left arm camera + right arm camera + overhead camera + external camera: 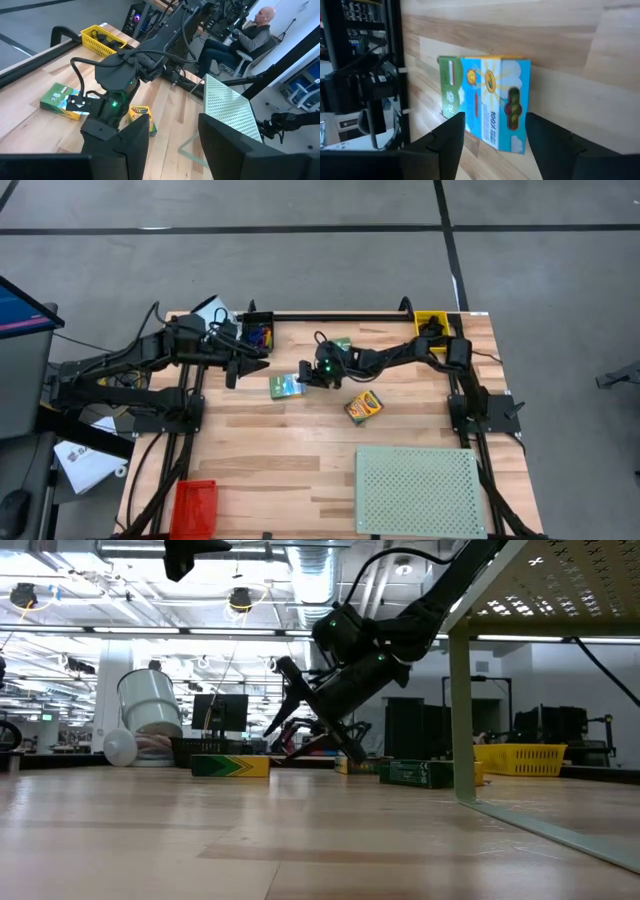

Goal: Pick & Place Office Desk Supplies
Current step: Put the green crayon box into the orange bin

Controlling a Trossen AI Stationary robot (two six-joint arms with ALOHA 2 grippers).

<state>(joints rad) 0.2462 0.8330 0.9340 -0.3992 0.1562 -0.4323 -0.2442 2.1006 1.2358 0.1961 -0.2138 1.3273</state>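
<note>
A green box with a blue-and-yellow printed face (285, 386) lies flat on the table left of centre; it also shows in the right wrist view (485, 102) and the low view (230, 766). My right gripper (308, 376) hangs open just to its right, above it, fingers on either side of it in the right wrist view (492, 145) without touching. A second green box (340, 345) lies farther back. The yellow-orange crayon box (364, 407) lies nearer, to the right. My left gripper (255, 360) waits open left of the first box. Coloured small items fill a black bin (258, 335).
A yellow bin (432, 323) sits at the far right corner and a red bin (195, 505) at the near left. The pale green perforated board (418, 490) stands raised over the near right. A seated person (255, 30) is beyond the table.
</note>
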